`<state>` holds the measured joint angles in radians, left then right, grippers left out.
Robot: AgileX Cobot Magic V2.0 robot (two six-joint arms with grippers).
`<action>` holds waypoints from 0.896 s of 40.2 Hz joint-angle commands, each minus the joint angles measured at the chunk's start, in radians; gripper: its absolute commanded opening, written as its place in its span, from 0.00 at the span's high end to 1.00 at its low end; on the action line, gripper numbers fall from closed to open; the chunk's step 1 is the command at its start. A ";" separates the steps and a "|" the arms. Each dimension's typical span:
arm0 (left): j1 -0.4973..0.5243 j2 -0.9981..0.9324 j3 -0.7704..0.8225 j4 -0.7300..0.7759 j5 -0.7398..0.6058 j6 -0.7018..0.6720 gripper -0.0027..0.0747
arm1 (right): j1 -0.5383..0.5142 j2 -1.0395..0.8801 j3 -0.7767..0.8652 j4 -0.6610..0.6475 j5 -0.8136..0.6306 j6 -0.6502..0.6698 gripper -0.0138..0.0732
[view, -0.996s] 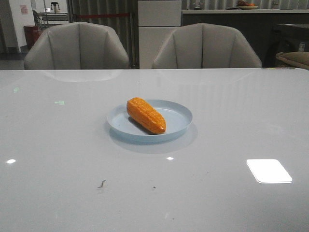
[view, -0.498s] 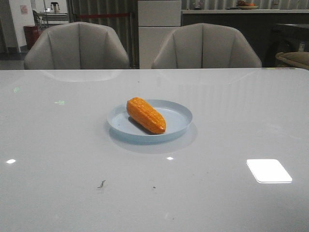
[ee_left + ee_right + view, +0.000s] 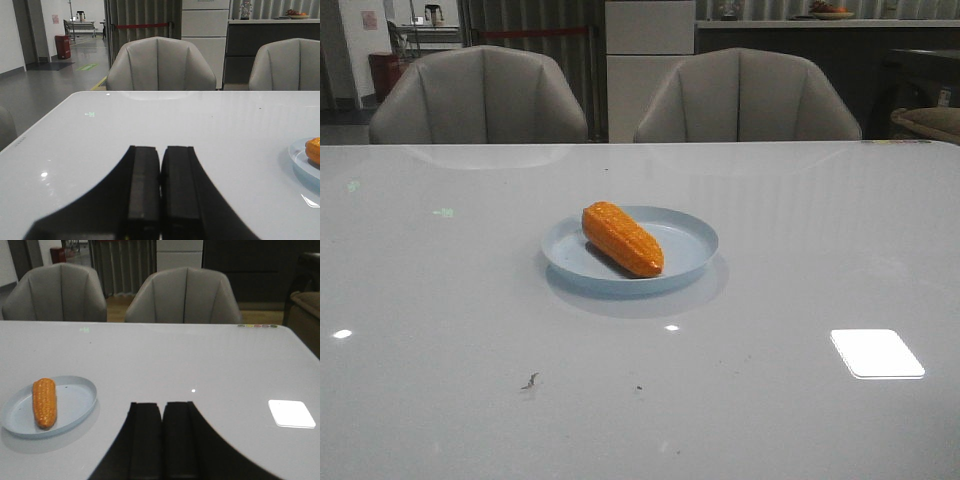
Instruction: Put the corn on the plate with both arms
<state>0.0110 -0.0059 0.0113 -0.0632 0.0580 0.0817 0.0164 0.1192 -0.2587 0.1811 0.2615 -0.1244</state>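
Corn (image 3: 623,238) lies on the left part of the blue plate (image 3: 690,240), in the middle of the white bench (image 3: 800,290). Both arms stay well apart from it. The left fingers (image 3: 144,187) and right fingers (image 3: 145,440) are pressed together, holding nothing.

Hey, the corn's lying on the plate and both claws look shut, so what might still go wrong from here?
Probably little. The corn lies off-centre, toward the plate's left side, with its far end near the rim; a knock might roll it onto the table. The table looks glossy, so a bumped plate could slide. The left claw and right claw are shut and empty, away from the plate, so that would take an arm sweeping across.
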 commanded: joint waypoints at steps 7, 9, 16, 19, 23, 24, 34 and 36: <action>0.002 -0.020 0.037 -0.009 -0.081 -0.009 0.84 | -0.079 -0.154 0.197 0.009 -0.179 -0.004 0.80; 0.002 -0.020 0.037 -0.009 -0.081 -0.009 0.84 | -0.076 -0.155 0.229 0.019 -0.175 -0.004 0.80; 0.002 -0.020 0.037 -0.009 -0.081 -0.009 0.84 | -0.076 -0.155 0.265 0.048 -0.104 -0.004 0.80; 0.002 -0.020 0.037 -0.009 -0.081 -0.009 0.84 | -0.076 -0.155 0.265 0.072 -0.081 -0.004 0.80; 0.002 -0.020 0.037 -0.009 -0.081 -0.009 0.84 | -0.076 -0.155 0.265 0.080 -0.091 -0.004 0.80; 0.002 -0.020 0.037 -0.009 -0.081 -0.009 0.84 | -0.076 -0.155 0.265 0.080 -0.091 -0.004 0.80; 0.002 -0.020 0.037 -0.009 -0.081 -0.009 0.84 | -0.076 -0.155 0.265 0.080 -0.090 -0.004 0.80; 0.002 -0.020 0.037 -0.009 -0.081 -0.009 0.84 | -0.076 -0.155 0.265 0.080 -0.090 -0.004 0.80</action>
<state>0.0110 -0.0059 0.0113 -0.0632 0.0580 0.0817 -0.0563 -0.0087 0.0265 0.2516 0.2545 -0.1244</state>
